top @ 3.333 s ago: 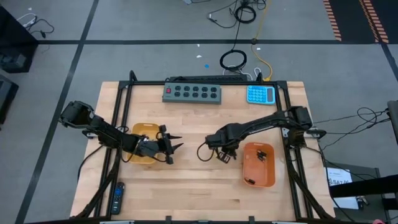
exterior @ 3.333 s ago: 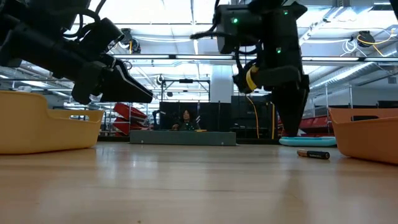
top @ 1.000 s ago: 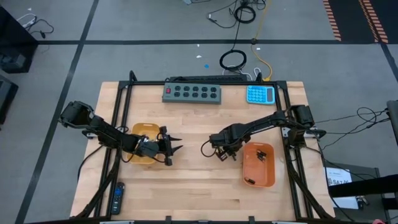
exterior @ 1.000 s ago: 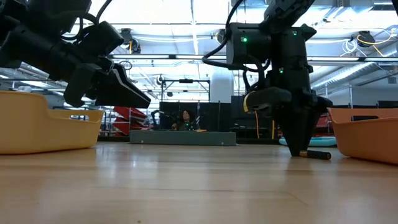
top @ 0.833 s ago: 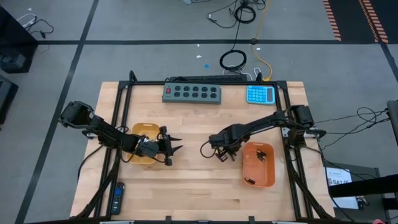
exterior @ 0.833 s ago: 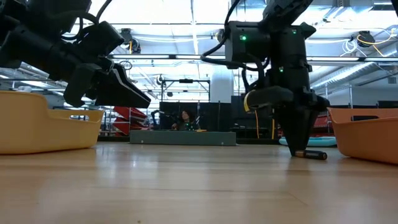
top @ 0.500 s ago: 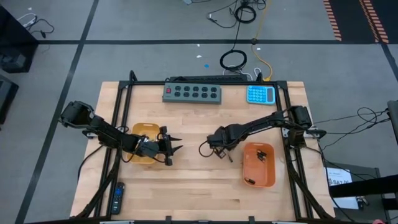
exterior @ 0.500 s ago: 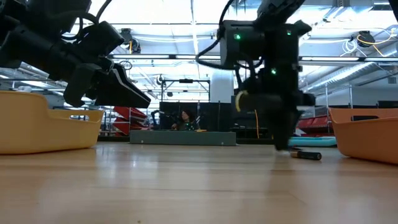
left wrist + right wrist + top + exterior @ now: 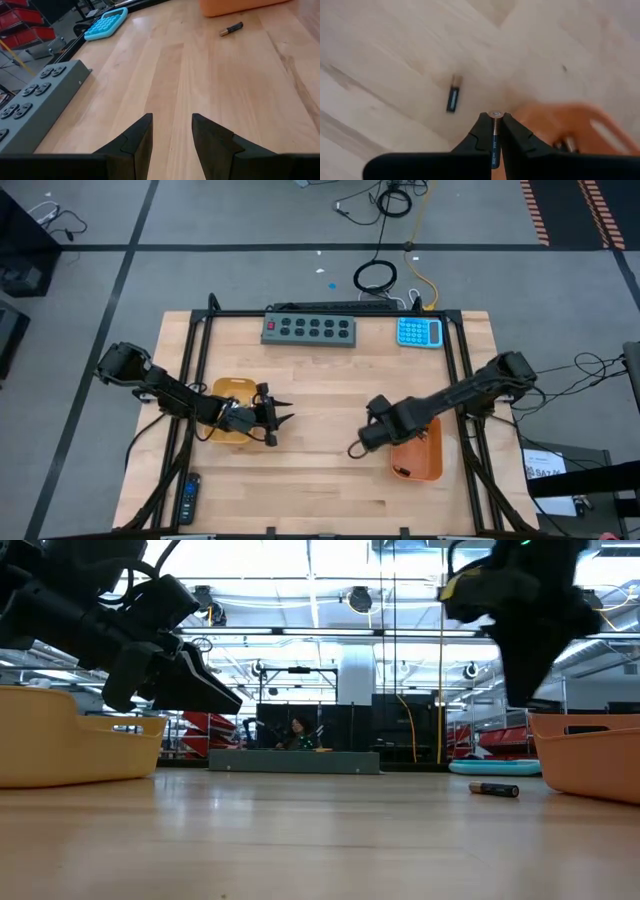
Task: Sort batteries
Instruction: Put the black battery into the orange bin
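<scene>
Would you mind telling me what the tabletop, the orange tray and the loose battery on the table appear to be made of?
Tabletop: light wood, probably butcher-block planks, judging by the visible grain and seams, with a slight sheen.
Orange tray: likely moulded plastic, going by its uniform colour, smooth walls and rounded rim.
Loose battery: dark smooth casing with a coppery end, probably a printed wrap over metal, though that is hard to confirm.

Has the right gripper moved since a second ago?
Yes. In the high view the right gripper has swung toward the near edge, away from the grey button strip, and now sits off the orange tray's left side, shut on a battery.
</scene>
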Controlling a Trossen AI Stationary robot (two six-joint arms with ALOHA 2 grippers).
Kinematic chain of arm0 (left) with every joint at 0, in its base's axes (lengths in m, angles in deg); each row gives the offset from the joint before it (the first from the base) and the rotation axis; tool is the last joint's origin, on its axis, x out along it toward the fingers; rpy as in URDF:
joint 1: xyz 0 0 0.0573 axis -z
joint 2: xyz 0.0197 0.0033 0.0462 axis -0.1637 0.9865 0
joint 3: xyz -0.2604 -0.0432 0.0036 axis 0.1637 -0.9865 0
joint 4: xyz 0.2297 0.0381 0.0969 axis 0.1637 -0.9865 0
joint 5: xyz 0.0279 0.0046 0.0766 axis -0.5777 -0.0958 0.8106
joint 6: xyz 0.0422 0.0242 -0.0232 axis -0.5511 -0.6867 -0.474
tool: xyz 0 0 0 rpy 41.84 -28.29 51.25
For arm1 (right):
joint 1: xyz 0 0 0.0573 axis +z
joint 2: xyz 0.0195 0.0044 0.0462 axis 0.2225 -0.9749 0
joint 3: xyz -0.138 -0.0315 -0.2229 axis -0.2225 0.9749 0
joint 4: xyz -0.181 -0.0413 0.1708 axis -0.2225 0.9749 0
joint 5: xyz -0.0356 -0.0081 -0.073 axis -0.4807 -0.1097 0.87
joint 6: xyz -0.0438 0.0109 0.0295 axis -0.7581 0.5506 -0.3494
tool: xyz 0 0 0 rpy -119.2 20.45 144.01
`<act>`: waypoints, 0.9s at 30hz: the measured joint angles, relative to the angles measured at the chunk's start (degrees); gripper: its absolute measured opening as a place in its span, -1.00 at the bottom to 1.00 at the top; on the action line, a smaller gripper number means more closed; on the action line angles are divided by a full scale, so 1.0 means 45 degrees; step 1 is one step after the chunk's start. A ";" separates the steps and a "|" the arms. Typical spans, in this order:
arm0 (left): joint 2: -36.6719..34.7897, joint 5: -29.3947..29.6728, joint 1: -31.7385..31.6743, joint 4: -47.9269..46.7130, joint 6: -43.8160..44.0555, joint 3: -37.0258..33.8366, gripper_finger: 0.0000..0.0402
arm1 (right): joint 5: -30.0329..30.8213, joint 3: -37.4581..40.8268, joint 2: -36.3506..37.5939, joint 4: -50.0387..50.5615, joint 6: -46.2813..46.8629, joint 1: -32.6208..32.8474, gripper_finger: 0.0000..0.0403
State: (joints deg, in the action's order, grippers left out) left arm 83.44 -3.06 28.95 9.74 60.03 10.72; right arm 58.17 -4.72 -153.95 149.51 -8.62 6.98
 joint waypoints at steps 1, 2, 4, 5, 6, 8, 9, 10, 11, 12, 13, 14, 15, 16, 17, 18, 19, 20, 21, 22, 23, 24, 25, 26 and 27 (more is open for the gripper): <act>0.0000 0.0000 0.0000 0.0005 0.0000 0.0000 -0.27 | -0.0064 0.0000 -0.0002 0.0186 0.0396 0.0249 -1.00; 0.0000 0.0000 0.0000 0.0005 0.0014 0.0000 -0.27 | -0.0136 0.0000 0.0006 0.0268 0.0702 0.0466 -1.00; 0.0000 -0.0002 0.0000 0.0008 0.0094 0.0000 -0.27 | -0.0246 0.0000 0.0012 0.0251 0.1205 0.0788 -1.00; 0.0000 -0.0005 0.0000 0.0022 0.0101 0.0000 -0.27 | -0.0267 0.0000 0.0012 0.0270 0.1425 0.0919 -1.00; 0.0000 -0.0005 -0.0002 0.0034 0.0097 0.0000 -0.27 | -0.0309 0.0000 0.0012 0.0367 0.1603 0.1033 -1.00; 0.0000 -0.0009 0.0000 0.0034 0.0101 0.0000 -0.27 | -0.0332 0.0000 0.0017 0.0722 0.1987 0.1236 -1.00; 0.0000 -0.0010 -0.0001 0.0034 0.0097 0.0000 -0.27 | -0.0348 0.0000 0.0012 0.0935 0.2201 0.1333 -1.00; 0.0000 -0.0010 0.0000 0.0035 0.0097 0.0000 -0.27 | -0.0403 0.0000 0.0012 0.1146 0.2390 0.1429 -1.00; 0.0000 -0.0010 -0.0004 0.0034 0.0097 0.0000 -0.27 | -0.0497 0.0000 0.0016 0.1362 0.2560 0.1513 -1.00; 0.0000 -0.0015 -0.0001 0.0034 0.0097 0.0000 -0.27 | -0.0627 0.0000 0.0017 0.1565 0.2719 0.1602 -0.99; 0.0000 -0.0015 -0.0005 0.0034 0.0102 0.0000 -0.27 | -0.0793 0.0079 0.0025 0.1603 0.2891 0.1700 -0.99; 0.0000 -0.0015 0.0000 0.0034 0.0098 0.0000 -0.27 | -0.0967 0.0226 0.0032 0.1568 0.3034 0.1775 -0.99; 0.0000 -0.0019 0.0000 0.0035 0.0097 0.0000 -0.27 | -0.1194 0.0413 0.0032 0.1489 0.3183 0.1853 -0.99; 0.0000 -0.0019 -0.0003 0.0034 0.0100 0.0000 -0.27 | -0.1476 0.0653 0.0032 0.1377 0.3313 0.1920 -0.99; 0.0000 -0.0019 0.0000 0.0045 0.0102 0.0000 -0.27 | -0.1691 0.0914 0.0032 0.1175 0.3440 0.1970 -0.99; 0.0000 -0.0024 -0.0001 0.0048 0.0097 0.0000 -0.27 | -0.1739 0.1140 0.0032 0.0915 0.3588 0.2006 -0.99; 0.0000 -0.0024 -0.0005 0.0048 0.0089 0.0000 -0.27 | -0.1701 0.1338 0.0032 0.0659 0.3734 0.2052 -0.97; 0.0000 -0.0024 0.0000 0.0049 0.0073 0.0000 -0.27 | -0.1672 0.1502 0.0032 0.0452 0.3789 0.2059 -0.95; 0.0000 -0.0024 0.0000 0.0058 0.0060 0.0000 -0.27 | -0.1672 0.1627 0.0032 0.0299 0.3792 0.2059 -0.92; 0.0000 -0.0026 -0.0003 0.0058 0.0051 0.0000 -0.27 | -0.1666 0.1696 0.0032 0.0194 0.3777 0.2059 -0.87; 0.0000 -0.0024 -0.0002 0.0061 0.0045 0.0000 -0.27 | -0.1658 0.1750 0.0032 0.0068 0.3749 0.2059 -0.82; 0.0000 -0.0027 -0.0002 0.0065 0.0044 0.0000 -0.27 | -0.1648 0.1783 0.0032 0.0036 0.3713 0.2029 -0.77; -0.0005 -0.0029 0.0000 0.0074 0.0042 0.0000 -0.27 | -0.1653 0.1785 0.0032 0.0032 0.3637 0.2006 -0.72; -0.0005 -0.0029 -0.0001 0.0077 0.0039 0.0000 -0.27 | -0.1644 0.1787 0.0032 -0.0010 0.3547 0.1980 -0.67; -0.0005 -0.0029 -0.0004 0.0085 0.0034 0.0000 -0.27 | -0.1633 0.1783 0.0032 -0.0079 0.3482 0.1937 -0.64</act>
State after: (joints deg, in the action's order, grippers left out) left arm 83.42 -3.19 28.93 10.12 60.19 10.72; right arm 50.82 3.30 -153.81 149.15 7.05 15.70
